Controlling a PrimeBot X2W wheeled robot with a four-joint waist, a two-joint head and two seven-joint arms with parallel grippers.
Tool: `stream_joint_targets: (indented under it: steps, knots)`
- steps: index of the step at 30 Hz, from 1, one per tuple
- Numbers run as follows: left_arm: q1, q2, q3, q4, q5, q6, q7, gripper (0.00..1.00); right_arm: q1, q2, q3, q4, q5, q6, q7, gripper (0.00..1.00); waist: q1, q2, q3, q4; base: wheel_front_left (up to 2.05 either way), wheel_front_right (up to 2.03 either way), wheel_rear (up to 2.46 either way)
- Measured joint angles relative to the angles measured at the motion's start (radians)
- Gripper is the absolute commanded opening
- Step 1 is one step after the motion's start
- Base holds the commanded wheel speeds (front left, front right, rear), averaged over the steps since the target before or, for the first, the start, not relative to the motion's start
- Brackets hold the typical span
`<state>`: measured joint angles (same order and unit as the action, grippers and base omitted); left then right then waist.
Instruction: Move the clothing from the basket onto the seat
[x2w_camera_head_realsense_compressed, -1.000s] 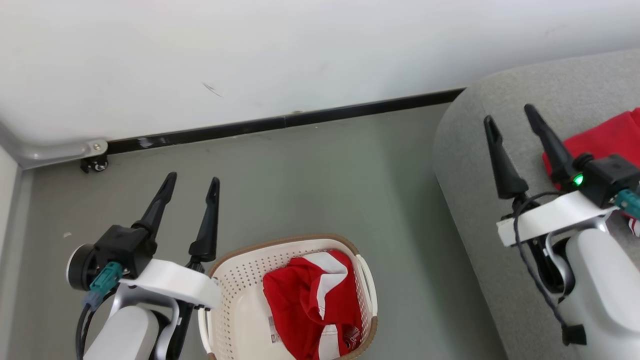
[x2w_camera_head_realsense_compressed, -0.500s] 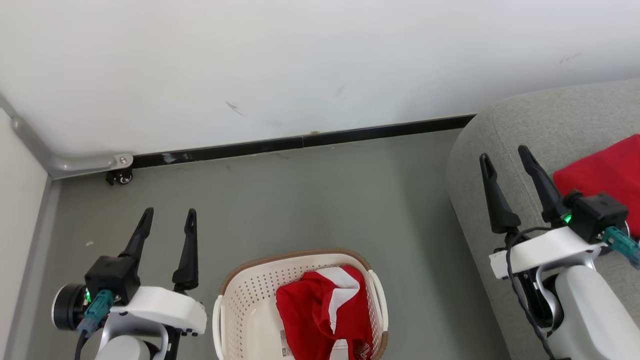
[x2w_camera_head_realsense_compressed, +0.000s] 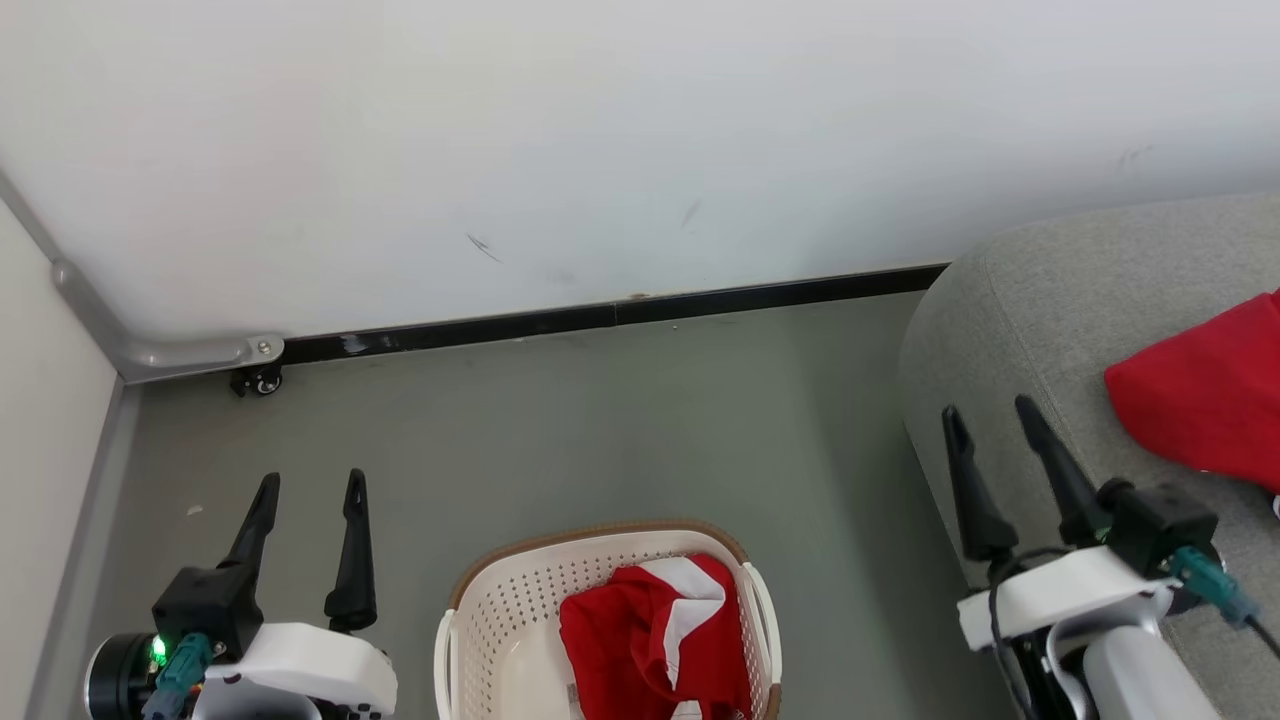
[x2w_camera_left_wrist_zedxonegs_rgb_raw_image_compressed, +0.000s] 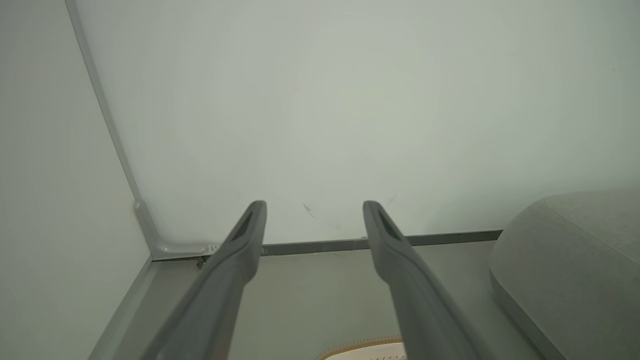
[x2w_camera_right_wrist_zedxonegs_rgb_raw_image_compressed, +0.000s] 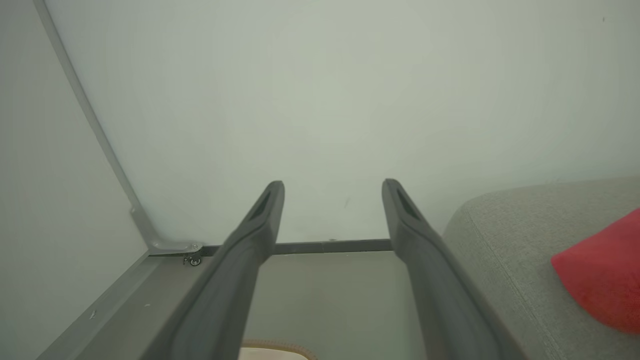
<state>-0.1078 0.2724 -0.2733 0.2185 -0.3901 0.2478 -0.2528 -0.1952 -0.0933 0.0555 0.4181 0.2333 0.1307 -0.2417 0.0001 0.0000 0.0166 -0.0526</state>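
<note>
Lying in basket (x2w_camera_head_realsense_compressed: 498, 612), clothing (x2w_camera_head_realsense_compressed: 640, 645) sits btwn L hand (x2w_camera_head_realsense_compressed: 310, 478) & R hand (x2w_camera_head_realsense_compressed: 985, 405) — both spread, empty.

The basket's (x2w_camera_head_realsense_compressed: 490, 610) near end, with the red clothes (x2w_camera_head_realsense_compressed: 630, 640) in it, is cut off, as is the right side of the red cloth (x2w_camera_head_realsense_compressed: 1205, 405) on the seat (x2w_camera_head_realsense_compressed: 1040, 330).

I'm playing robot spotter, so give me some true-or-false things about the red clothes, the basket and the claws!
1. A red-and-white garment lies in the cream perforated plastic basket. True.
2. The left claw grips red cloth. False: it is open and empty.
3. Another red garment lies on the big grey fabric seat. True.
4. The basket stands on the seat. False: it stands on the grey floor beside it.
</note>
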Motion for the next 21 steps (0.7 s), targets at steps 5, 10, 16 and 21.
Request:
stream_joint_targets:
  steps: [5,10,16,21]
  knots:
    - [0.026,-0.006,0.012,-0.016,0.019,0.014,0.0,1.0,0.052,0.011,0.024,-0.011,-0.009,0.0,0.006,1.0,0.0,0.0,-0.011,-0.001,0.0,0.0,0.0]
    - [0.045,-0.006,0.027,-0.021,0.025,0.016,0.0,1.0,0.076,0.019,0.046,-0.037,-0.03,0.0,0.013,1.0,0.0,0.0,-0.016,-0.006,0.0,0.0,0.0]
    - [0.058,-0.012,0.027,-0.028,0.038,0.016,0.0,1.0,0.111,0.025,0.038,-0.062,-0.052,0.0,0.013,1.0,0.0,0.0,-0.02,-0.013,0.0,0.0,0.0]
    - [0.074,-0.013,0.031,-0.036,0.044,0.016,0.0,1.0,0.144,0.03,0.034,-0.078,-0.066,0.0,0.013,1.0,0.0,0.0,-0.023,-0.022,0.0,0.0,0.0]
